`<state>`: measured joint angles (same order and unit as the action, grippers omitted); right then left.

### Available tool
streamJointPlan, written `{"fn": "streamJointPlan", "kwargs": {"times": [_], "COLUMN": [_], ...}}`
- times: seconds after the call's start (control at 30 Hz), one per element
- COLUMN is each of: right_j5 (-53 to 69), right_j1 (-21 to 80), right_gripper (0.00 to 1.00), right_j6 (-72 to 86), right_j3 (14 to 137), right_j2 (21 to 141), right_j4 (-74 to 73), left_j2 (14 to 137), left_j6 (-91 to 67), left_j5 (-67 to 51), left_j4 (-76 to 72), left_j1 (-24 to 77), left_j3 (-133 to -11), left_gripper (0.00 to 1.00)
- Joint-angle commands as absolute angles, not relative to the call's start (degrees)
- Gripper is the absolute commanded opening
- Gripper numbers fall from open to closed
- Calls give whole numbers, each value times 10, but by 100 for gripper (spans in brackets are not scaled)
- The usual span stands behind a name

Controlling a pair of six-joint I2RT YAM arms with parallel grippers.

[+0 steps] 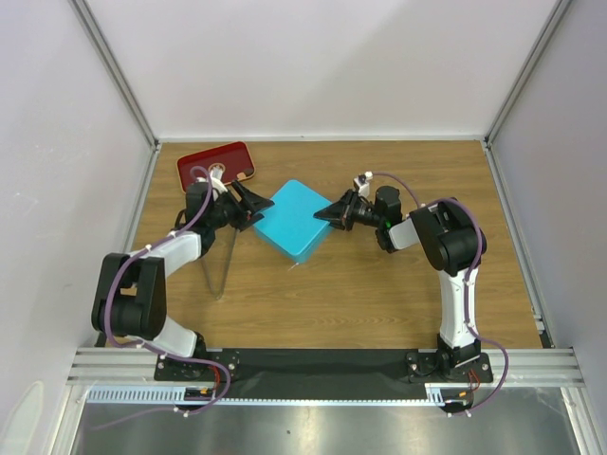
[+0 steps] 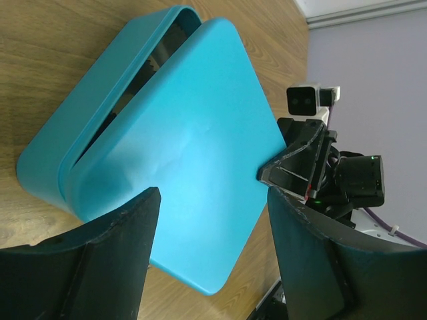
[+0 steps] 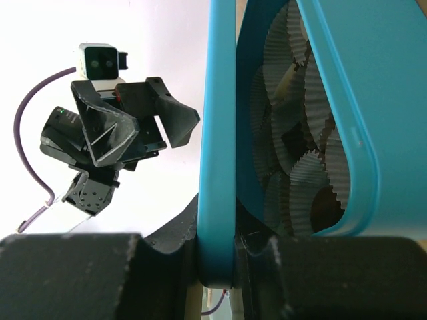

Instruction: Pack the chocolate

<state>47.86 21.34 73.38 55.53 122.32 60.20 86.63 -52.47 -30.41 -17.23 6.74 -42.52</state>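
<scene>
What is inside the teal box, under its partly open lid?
Through the gap, crinkled paper cups show inside the teal box; one seems to hold something dark. The lid covers the rest, so other contents are hidden.

- Bright, even overhead light — soft shadows on the wooden table (image 1: 360,284).
- Right wrist view: backdrop blown white, my fingers (image 3: 87,273) dark, blurred.
- Faint sheen on the teal lid (image 2: 193,153).

Teal box (image 1: 294,220) at mid-counter (image 1: 360,294), its lid (image 2: 200,147) tilted ajar: only a narrow wedge gap. Right tool (image 1: 334,214) clamps the lid edge; left tool (image 1: 258,210), jaws apart, flanks the opposite side. Red tray (image 1: 216,163) occupies the rear-left corner; the near side lies open.
</scene>
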Motion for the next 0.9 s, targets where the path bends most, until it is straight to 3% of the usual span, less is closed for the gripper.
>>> {"fn": "streamJointPlan", "kwargs": {"times": [0.0, 0.1, 0.87], "right_j5": [473, 468, 473], "right_j1": [209, 209, 208], "right_gripper": [5, 10, 13], "right_j6": [721, 722, 707], "right_j3": [554, 550, 578], "right_j2": [1223, 1222, 1233], "right_j4": [635, 636, 598], "left_j2": [877, 880, 886], "left_j6": [-518, -519, -512], "left_j5": [-307, -306, -300], "left_j4": [-190, -192, -186], "left_j1": [70, 71, 74], "left_j3": [-445, -443, -443], "left_gripper": [71, 71, 71]}}
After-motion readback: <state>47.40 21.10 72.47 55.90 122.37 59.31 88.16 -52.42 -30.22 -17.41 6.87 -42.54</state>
